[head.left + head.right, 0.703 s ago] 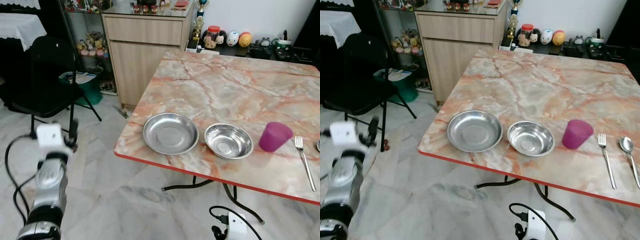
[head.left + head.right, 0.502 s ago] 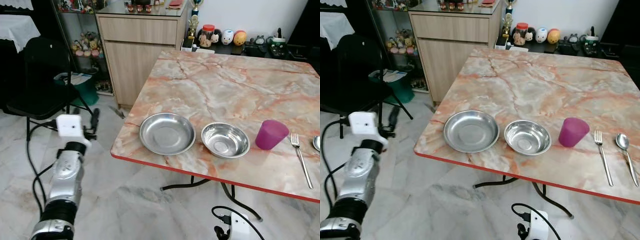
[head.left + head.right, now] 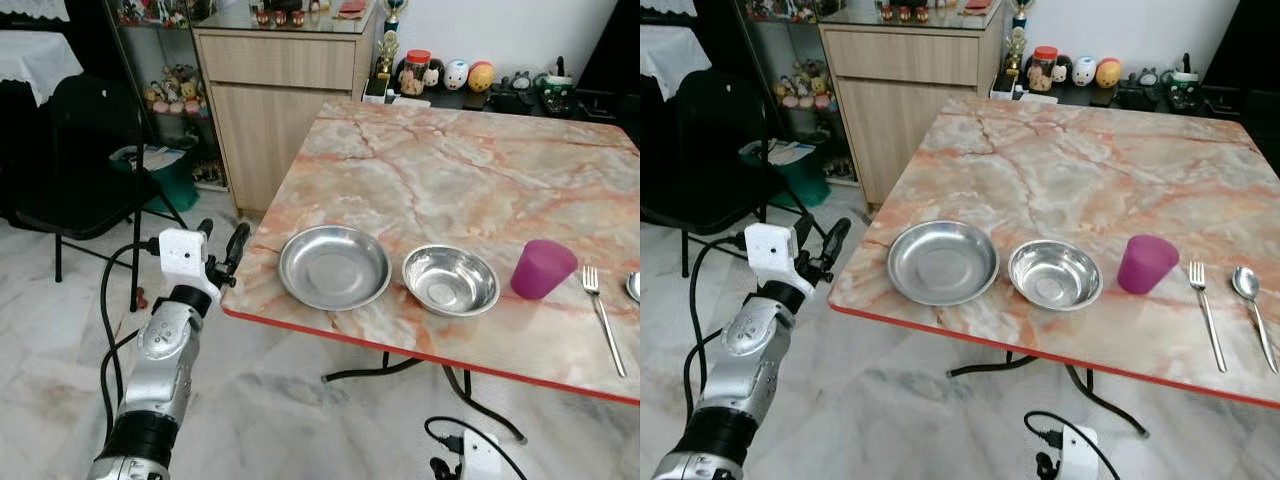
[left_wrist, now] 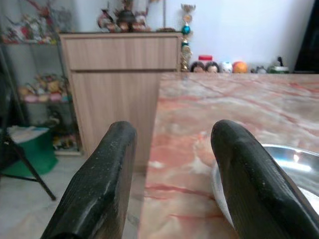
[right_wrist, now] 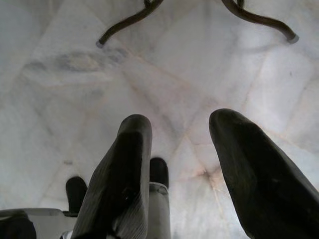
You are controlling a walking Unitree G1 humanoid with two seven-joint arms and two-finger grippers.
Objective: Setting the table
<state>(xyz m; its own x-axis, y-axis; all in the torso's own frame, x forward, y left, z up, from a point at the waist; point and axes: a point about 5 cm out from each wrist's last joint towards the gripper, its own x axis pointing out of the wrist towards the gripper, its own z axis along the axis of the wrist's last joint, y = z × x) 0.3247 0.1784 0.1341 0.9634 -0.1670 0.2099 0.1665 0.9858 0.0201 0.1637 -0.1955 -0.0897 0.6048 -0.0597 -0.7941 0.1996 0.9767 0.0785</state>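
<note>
On the marble table (image 3: 470,170), near its front edge, a shallow steel plate (image 3: 334,267), a steel bowl (image 3: 451,281), a purple cup (image 3: 543,270), a fork (image 3: 602,310) and a spoon (image 3: 1252,298) lie in a row from left to right. My left gripper (image 3: 222,240) is raised at the table's left front corner, open and empty, just left of the plate. In the left wrist view the fingers (image 4: 99,184) frame the table edge and the plate's rim (image 4: 294,169). My right gripper (image 5: 179,164) hangs open over the floor under the table edge.
A black folding chair (image 3: 80,150) stands to the left. A wooden cabinet (image 3: 290,90) and a shelf of toys (image 3: 180,90) stand behind the table's far left corner, with a green bin (image 3: 170,175) on the floor. Black table legs (image 3: 400,370) curve below the table.
My left arm has swung right, from beside the chair to the table's left front corner. The camera has shifted slightly; the tableware has not moved.
</note>
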